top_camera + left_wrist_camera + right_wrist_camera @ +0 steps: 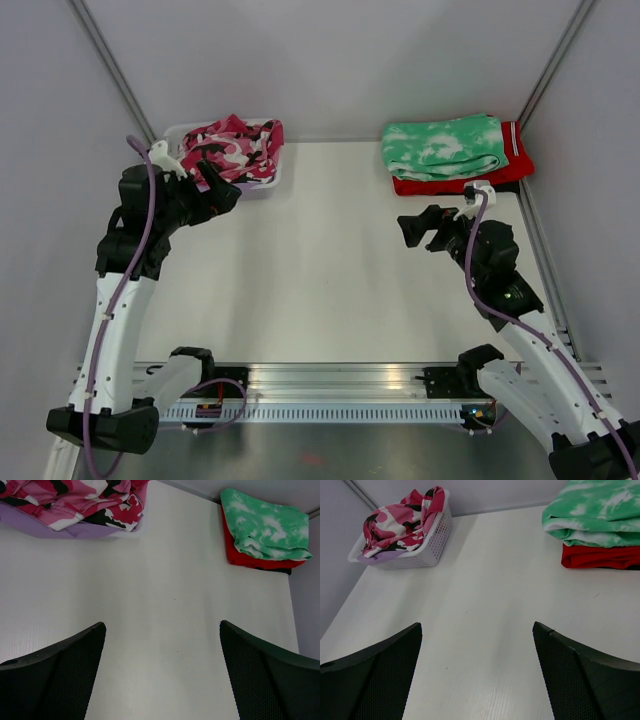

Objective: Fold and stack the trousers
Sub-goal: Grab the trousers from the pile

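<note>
Bunching in the white basket (438, 540) at the counter's (330, 260) far left corner, the camouflage trousers (238, 147) lie crumpled atop the lilac trousers (384, 557); neither shows a readable long axis or heading. A broad stretch of counter runs from the basket to the folded green garment (442, 146) stacked on the red garment (515, 165) at the far right. Both the left claw (162, 625) and the right claw (477, 625) gape apart, holding nothing.

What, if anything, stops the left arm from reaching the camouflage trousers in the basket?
Probably nothing, so likely yes. The left arm sits right beside the basket, jaws wide open and empty, and the camouflage trousers lie on top, uncovered.
</note>
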Controlling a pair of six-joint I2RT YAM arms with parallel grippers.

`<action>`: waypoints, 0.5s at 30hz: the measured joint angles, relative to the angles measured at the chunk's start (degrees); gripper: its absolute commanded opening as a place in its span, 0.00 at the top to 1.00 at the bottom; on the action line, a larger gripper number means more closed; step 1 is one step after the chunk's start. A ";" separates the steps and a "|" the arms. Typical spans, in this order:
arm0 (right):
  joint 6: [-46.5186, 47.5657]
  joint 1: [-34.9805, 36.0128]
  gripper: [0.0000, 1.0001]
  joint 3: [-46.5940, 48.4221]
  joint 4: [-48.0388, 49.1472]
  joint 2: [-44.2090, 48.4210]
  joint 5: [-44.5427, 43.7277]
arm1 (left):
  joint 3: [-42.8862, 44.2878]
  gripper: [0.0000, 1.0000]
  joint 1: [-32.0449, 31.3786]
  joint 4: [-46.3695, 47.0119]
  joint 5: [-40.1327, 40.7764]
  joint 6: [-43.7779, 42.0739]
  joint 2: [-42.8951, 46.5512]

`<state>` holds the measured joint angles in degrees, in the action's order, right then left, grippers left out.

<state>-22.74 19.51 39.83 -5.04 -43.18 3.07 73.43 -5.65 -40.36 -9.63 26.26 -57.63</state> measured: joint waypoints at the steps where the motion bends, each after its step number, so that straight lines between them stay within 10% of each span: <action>1: 0.00 0.00 0.02 -0.20 0.11 0.46 0.17 | -0.24 0.00 0.00 0.46 0.52 0.00 0.26; 6: -0.74 0.00 0.02 -2.56 1.20 2.10 0.48 | 3.02 0.00 0.02 2.82 6.38 0.72 -6.84; 15: -4.07 0.00 0.02 -4.55 1.68 1.14 2.23 | 31.17 0.00 2.78 4.81 17.42 2.38 -44.72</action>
<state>-26.81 19.51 35.29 -3.36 -42.04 5.30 104.60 -2.87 -35.55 7.79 28.64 -102.35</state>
